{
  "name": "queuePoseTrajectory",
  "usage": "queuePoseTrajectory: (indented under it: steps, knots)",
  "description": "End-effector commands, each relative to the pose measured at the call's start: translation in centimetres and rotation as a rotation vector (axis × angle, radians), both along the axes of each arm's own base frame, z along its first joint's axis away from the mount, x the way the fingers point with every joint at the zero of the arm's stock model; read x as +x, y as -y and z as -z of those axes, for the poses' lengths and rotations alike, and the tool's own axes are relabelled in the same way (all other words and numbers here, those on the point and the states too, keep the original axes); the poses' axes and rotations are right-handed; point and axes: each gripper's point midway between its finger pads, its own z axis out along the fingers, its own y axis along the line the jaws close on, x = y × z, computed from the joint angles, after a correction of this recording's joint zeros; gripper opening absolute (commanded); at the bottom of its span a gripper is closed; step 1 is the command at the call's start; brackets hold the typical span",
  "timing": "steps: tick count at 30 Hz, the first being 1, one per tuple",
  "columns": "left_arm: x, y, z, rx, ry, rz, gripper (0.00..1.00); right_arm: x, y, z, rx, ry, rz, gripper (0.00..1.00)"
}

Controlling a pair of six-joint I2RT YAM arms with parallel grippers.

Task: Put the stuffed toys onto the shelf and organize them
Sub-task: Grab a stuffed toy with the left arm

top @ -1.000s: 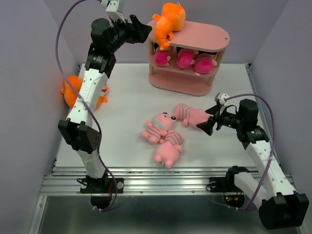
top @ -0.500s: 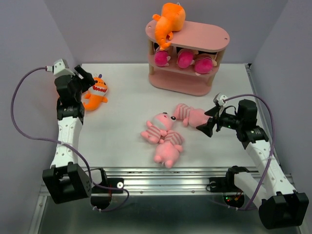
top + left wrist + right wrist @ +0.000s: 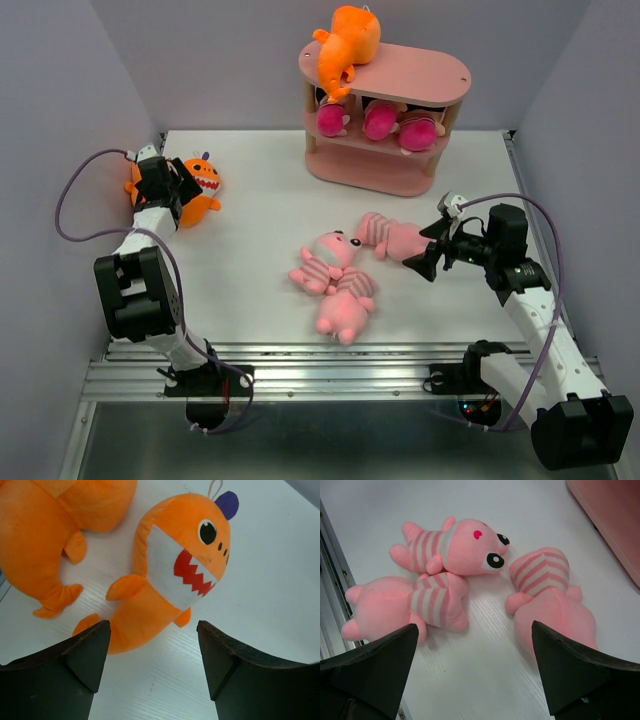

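The pink shelf point(image 3: 420, 70) stands at the back. One orange monster point(image 3: 345, 45) lies on its top, hanging over the left end. Several magenta dolls point(image 3: 380, 120) sit in its middle tier. My left gripper point(image 3: 178, 188) is open and empty, low over the table just short of an orange monster point(image 3: 175, 570) with white teeth; a second orange monster point(image 3: 45, 525) lies beside it. My right gripper point(image 3: 425, 260) is open and empty beside three striped pigs: one by the right finger point(image 3: 550, 600), two further off point(image 3: 455, 550) point(image 3: 410, 605).
The shelf's base edge point(image 3: 615, 520) shows at the top right of the right wrist view. The grey side wall point(image 3: 60, 150) stands close behind the left monsters. The metal rail point(image 3: 330, 365) runs along the table's near edge.
My left arm has swung from the shelf top down to the table's left side, next to the orange monsters. The right arm and the pigs have not moved.
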Motion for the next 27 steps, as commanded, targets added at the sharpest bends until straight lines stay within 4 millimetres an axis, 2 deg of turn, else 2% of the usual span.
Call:
queuePoseTrajectory:
  steps: [1,5,6,8,9,10,14,18,21,24,27]
  knots:
    - [1.7,-2.2,-3.0,0.111,0.058,-0.045,0.81,0.2,0.0,-0.8,-0.002,0.036,-0.013,1.0]
    - [2.4,-2.8,-2.5,0.149,0.018,-0.034,0.81,0.2,0.0,-0.6,-0.003,0.032,-0.012,1.0]
    - [2.8,-2.5,-1.3,0.151,-0.011,0.0,0.8,0.3,0.0,-0.6,-0.004,0.03,-0.012,1.0]
    - [3.4,-1.9,-0.4,0.143,-0.047,0.057,0.76,0.3,0.0,-0.7,-0.004,0.032,-0.01,1.0]
    - [3.6,-0.9,1.2,0.112,-0.082,0.119,0.74,0.3,0.0,-0.5,-0.006,0.03,-0.008,1.0]
    - [3.9,-0.6,1.6,0.104,-0.088,0.144,0.73,0.3,0.0,-0.5,-0.007,0.028,-0.008,1.0]
    - [3.9,0.2,4.6,0.073,-0.144,0.194,0.72,0.5,0.1,-0.4,-0.01,0.027,-0.004,1.0]
    - [3.7,0.3,5.8,0.074,-0.168,0.213,0.7,0.6,0.1,-0.3,-0.012,0.022,-0.002,1.0]
    - [3.7,0.6,6.5,0.068,-0.179,0.235,0.64,0.6,0.1,-0.1,-0.013,0.016,-0.002,1.0]
    - [3.5,1.1,7.4,0.049,-0.19,0.258,0.52,0.7,0.1,0.0,-0.014,0.014,-0.001,1.0]
    - [3.5,2.4,8.2,0.001,-0.19,0.317,0.24,0.7,0.2,0.1,-0.018,0.014,0.004,1.0]
